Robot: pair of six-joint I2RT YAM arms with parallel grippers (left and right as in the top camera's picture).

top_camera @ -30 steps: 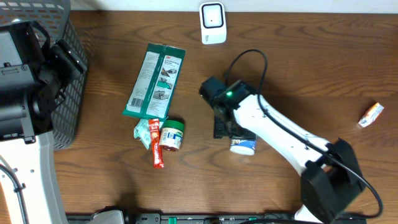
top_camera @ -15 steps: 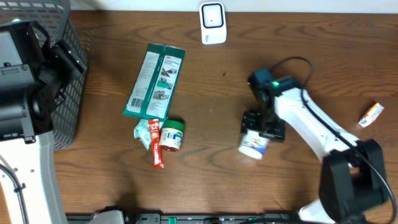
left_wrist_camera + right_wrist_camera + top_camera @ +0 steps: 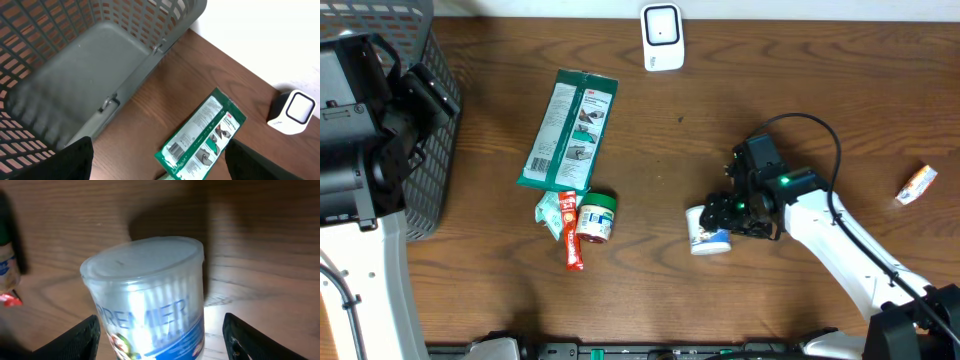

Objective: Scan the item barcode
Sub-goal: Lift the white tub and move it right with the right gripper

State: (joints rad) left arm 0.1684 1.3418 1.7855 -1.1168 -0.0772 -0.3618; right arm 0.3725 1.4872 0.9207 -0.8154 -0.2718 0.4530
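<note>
Table (image 3: 800, 110): dark wood.
Barcode scanner (image 3: 662, 37): white, at the far edge, well apart from my right fingers (image 3: 75, 340).
Mesh basket (image 3: 432, 150): grey, at the left edge. My left fingers (image 3: 70, 160) hang near it, spread wide and holding nothing.
Flat green package (image 3: 570, 130): printed side up, between basket and scanner.
Just below the package, close together: a small green-lidded jar (image 3: 597, 217), a red sachet (image 3: 570, 240) and a pale green sachet (image 3: 550, 212).
Small white-and-orange packet (image 3: 918, 184): alone, far right.
Tub of cotton swabs (image 3: 708, 235): round, with a white wall. It is printed "PREMIER" above a blue band. It is tilted, lid end away from my wrist, to the right of the jar cluster. My right fingers stand wide, one on each side, not yet gripping it.
</note>
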